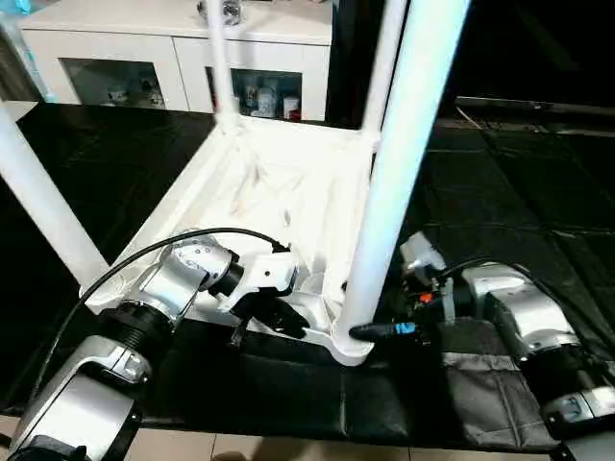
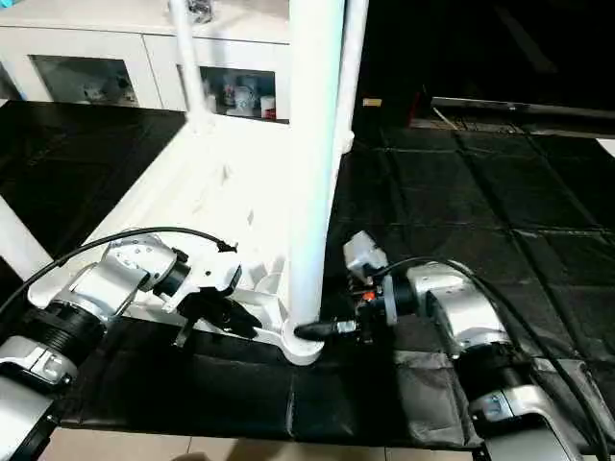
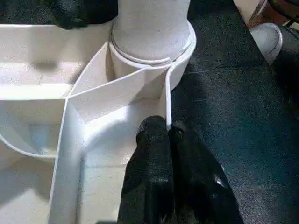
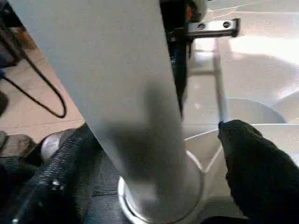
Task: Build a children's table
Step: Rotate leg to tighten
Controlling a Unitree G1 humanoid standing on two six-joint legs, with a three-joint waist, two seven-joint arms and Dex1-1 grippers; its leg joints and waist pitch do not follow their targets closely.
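Note:
The children's table lies upside down on a black mat, its white ribbed top (image 1: 279, 182) facing up. Three legs stand in corner sockets at the near left (image 1: 43, 202), far left (image 1: 219, 58) and far right (image 1: 384, 67). The thick leg (image 1: 399, 163) nearest me stands in the near right socket (image 1: 354, 346). My left gripper (image 3: 169, 133) is shut on the thin rim wall of the top, just beside that socket. My right gripper (image 1: 370, 331) is open, with its fingers either side of the leg's base; one finger (image 4: 252, 172) stands apart from the tube.
A white cabinet (image 1: 173, 48) with glass doors stands behind the table. The black mat (image 1: 500, 192) stretches away to the right. Its front edge meets pale floor (image 1: 288, 449) just below my forearms. A black cable (image 1: 125, 259) loops over my left arm.

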